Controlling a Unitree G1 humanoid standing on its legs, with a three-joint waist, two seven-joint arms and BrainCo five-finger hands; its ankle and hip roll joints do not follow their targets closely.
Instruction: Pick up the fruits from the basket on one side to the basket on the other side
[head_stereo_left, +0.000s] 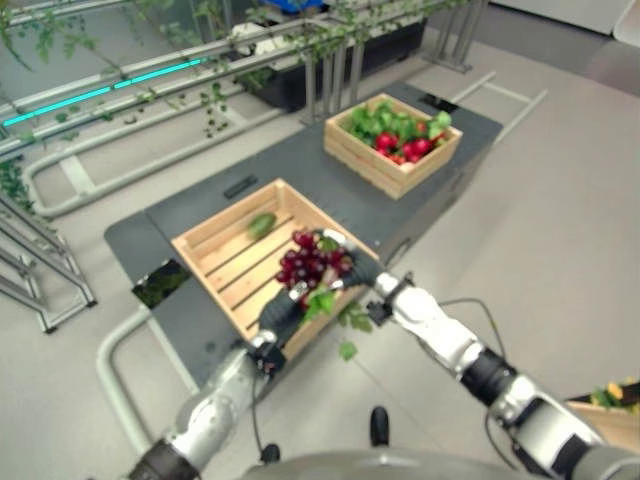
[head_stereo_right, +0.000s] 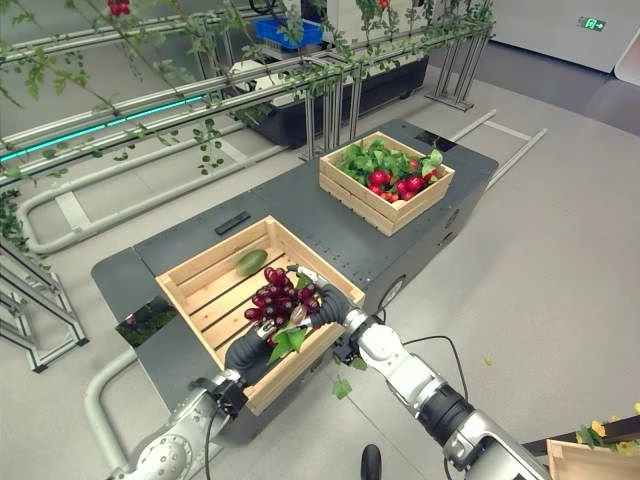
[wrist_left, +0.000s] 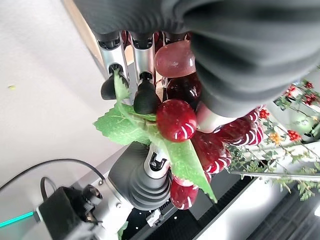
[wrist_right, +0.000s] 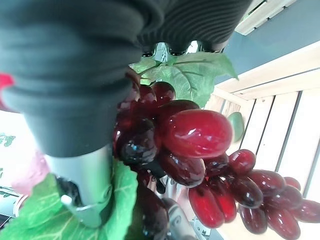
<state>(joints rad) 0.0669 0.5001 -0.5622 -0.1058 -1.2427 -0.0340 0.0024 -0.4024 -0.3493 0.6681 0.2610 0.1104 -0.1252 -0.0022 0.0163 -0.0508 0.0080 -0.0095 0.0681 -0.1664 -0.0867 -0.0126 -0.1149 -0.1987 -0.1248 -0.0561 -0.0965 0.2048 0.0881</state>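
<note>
A bunch of dark red grapes (head_stereo_left: 310, 262) with green leaves hangs over the front right corner of the near wooden crate (head_stereo_left: 225, 212). My left hand holds it. My left hand (head_stereo_left: 280, 315) comes up from below the crate's front edge, its fingers (wrist_left: 145, 65) curled against a leaf and the grapes (wrist_left: 175, 120). My right hand (head_stereo_right: 330, 300) rests open against the bunch from the right, the grapes (wrist_right: 195, 132) pressed beside its thumb (wrist_right: 85, 185). A green fruit (head_stereo_right: 250, 262) lies on the crate's slats at the back. The far crate (head_stereo_left: 375, 170) holds red fruits (head_stereo_left: 415, 148) among green leaves.
Both crates stand on a dark grey platform (head_stereo_left: 300, 170). Metal rails with hanging vines (head_stereo_right: 200, 100) run behind it. Another wooden crate (head_stereo_right: 590, 455) with fruit sits at the lower right. A loose leaf (head_stereo_left: 347, 350) shows below the hands, over the pale floor.
</note>
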